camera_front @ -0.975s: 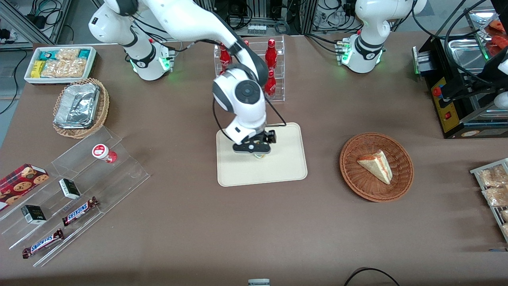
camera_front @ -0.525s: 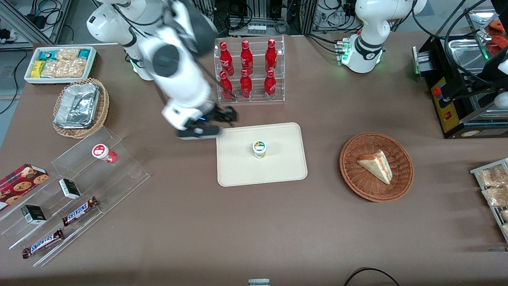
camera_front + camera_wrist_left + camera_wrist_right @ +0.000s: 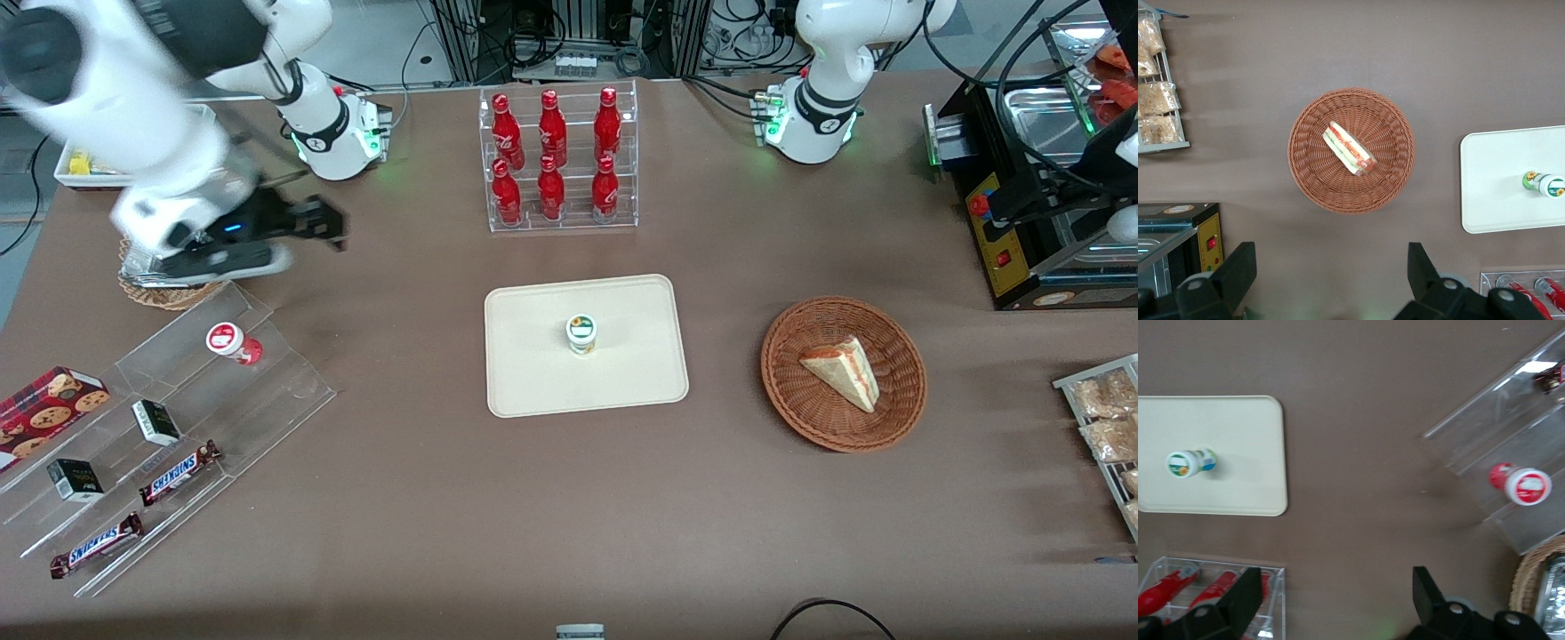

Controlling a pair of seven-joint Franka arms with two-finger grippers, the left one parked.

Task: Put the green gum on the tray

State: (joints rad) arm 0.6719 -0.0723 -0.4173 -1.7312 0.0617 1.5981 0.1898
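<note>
The green gum point(image 3: 581, 334), a small white bottle with a green-rimmed lid, stands upright in the middle of the cream tray point(image 3: 622, 391). It also shows on the tray in the right wrist view point(image 3: 1190, 462) and in the left wrist view point(image 3: 1543, 183). My gripper point(image 3: 233, 258) is open and empty. It hangs high above the table toward the working arm's end, between the wicker basket with the foil container point(image 3: 169, 289) and the rack of red bottles, well away from the tray point(image 3: 1258, 440).
A red-lidded bottle point(image 3: 233, 342) sits on a clear stepped display point(image 3: 267, 391) with snack bars. A clear rack of red bottles point(image 3: 556, 160) stands farther from the camera than the tray. A round wicker basket point(image 3: 889, 427) holds a sandwich.
My gripper let go of the green gum on the tray, rose, and swung far toward the working arm's end. The gum stays upright on the tray.
</note>
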